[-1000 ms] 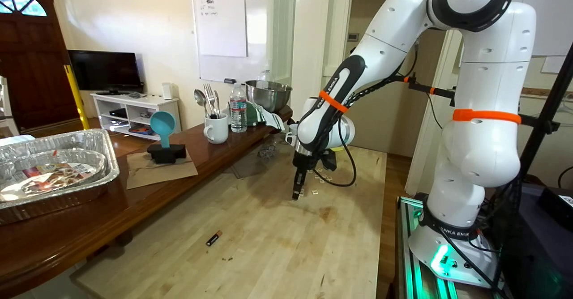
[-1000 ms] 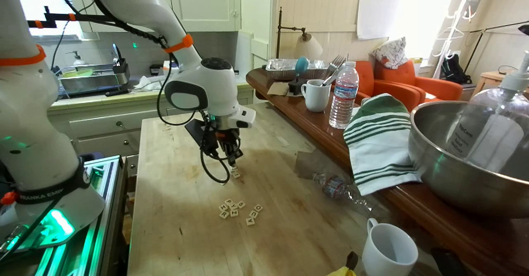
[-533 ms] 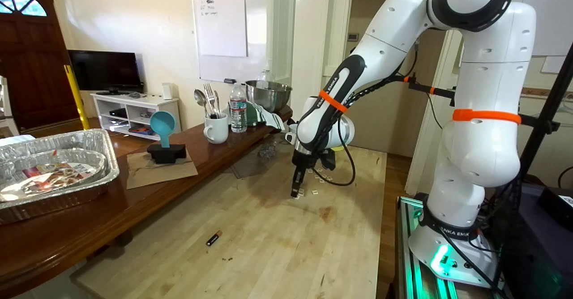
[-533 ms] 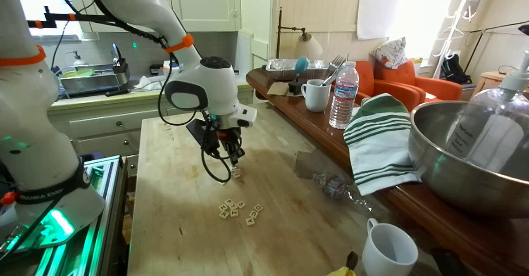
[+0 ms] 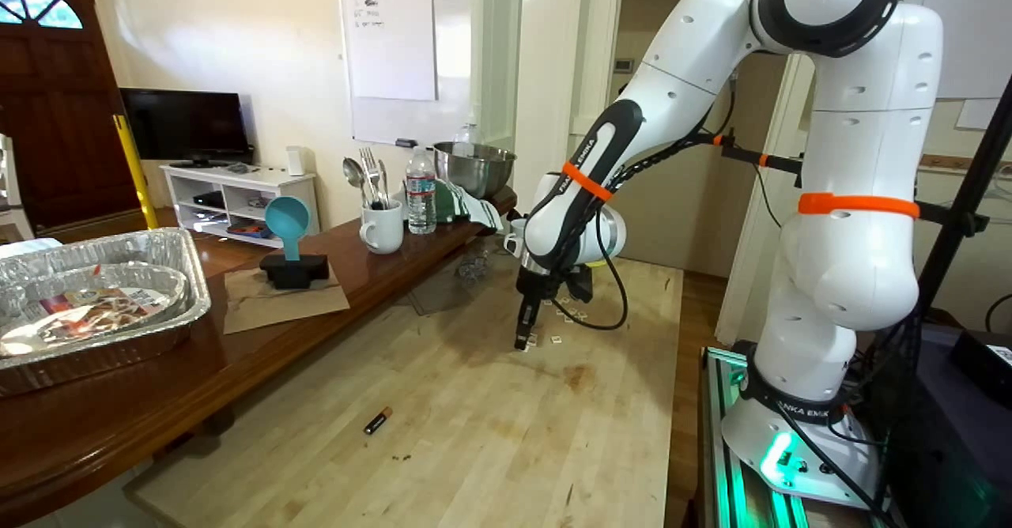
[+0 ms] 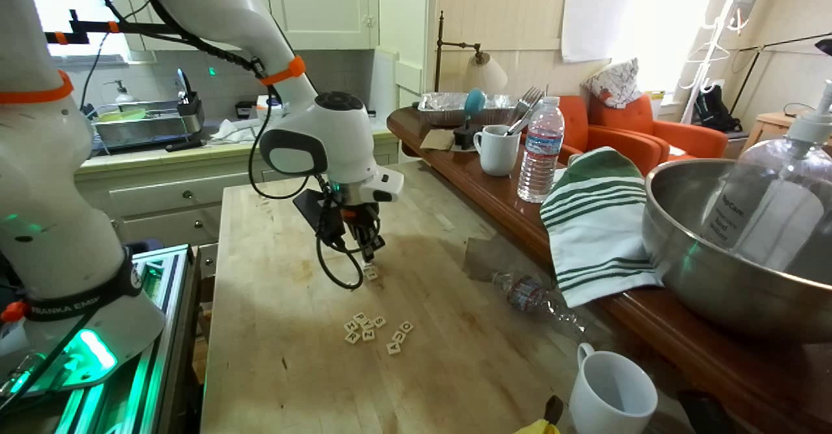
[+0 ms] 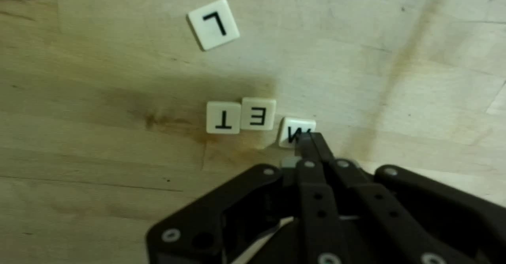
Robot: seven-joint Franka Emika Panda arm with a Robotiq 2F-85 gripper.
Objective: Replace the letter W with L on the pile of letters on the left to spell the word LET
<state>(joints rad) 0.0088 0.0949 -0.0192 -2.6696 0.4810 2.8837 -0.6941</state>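
In the wrist view the white W tile lies flat on the wooden table, partly covered by the fingertips of my gripper. The two fingers are pressed together with nothing between them; whether they touch the tile I cannot tell. Left of W, across a small gap, sit the E tile and the T tile, side by side. The L tile lies alone and turned, farther up that view. In an exterior view the gripper points down close to the tabletop.
Several other letter tiles lie in loose groups on the table. A battery, a crumpled plastic bottle and a white mug are also there. A raised wooden ledge runs along one side. A cable loop hangs beside the gripper.
The gripper has shifted very slightly, toward the right in the exterior view that shows the kitchen cabinets, mostly in the first half second. It has stayed shut throughout.
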